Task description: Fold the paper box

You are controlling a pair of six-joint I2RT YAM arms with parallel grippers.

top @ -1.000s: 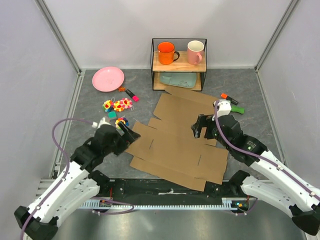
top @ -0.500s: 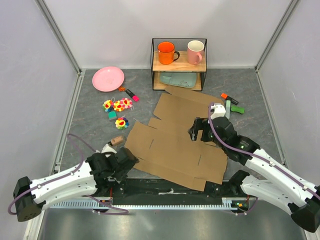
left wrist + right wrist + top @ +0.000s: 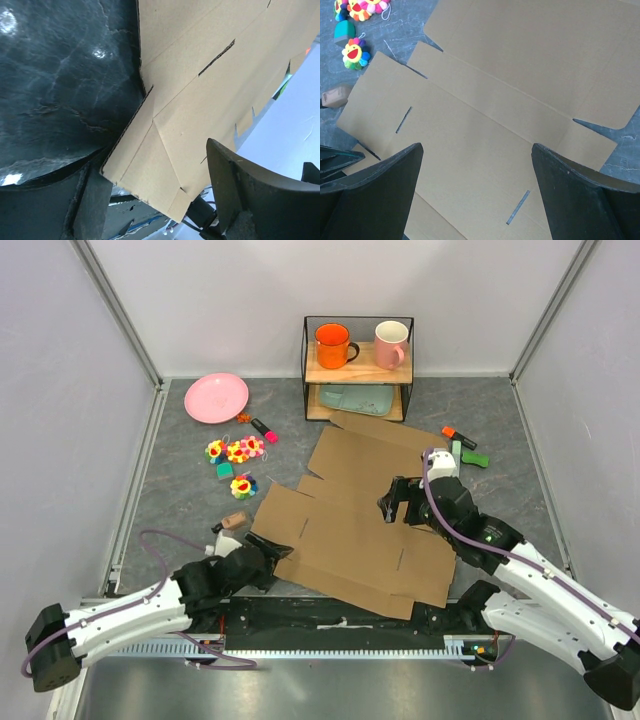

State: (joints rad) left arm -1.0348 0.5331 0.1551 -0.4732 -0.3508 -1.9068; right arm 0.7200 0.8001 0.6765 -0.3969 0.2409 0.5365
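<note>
The paper box (image 3: 350,540) is a flat brown cardboard sheet with flaps and slots, lying across the middle of the table. My left gripper (image 3: 268,562) lies low at the sheet's near-left corner. In the left wrist view that corner flap (image 3: 150,165) sits between the gripper's (image 3: 150,160) wide-apart fingers (image 3: 250,195), with the flap edge beside the lower finger. The gripper is open. My right gripper (image 3: 396,502) hovers open over the middle of the sheet (image 3: 485,115). Nothing is between the right gripper's (image 3: 477,146) fingers.
A black wire shelf (image 3: 306,360) at the back holds an orange mug (image 3: 332,345), a pink mug (image 3: 391,343) and a teal tray (image 3: 358,400). A pink plate (image 3: 216,397), flower toys (image 3: 238,452), markers (image 3: 264,429) and a small brown block (image 3: 234,520) lie left of the sheet. More markers (image 3: 466,450) lie to its right.
My left arm has dropped low and swung in to the sheet's near-left corner, and its jaws have narrowed slightly around the flap. The right gripper has barely moved.
</note>
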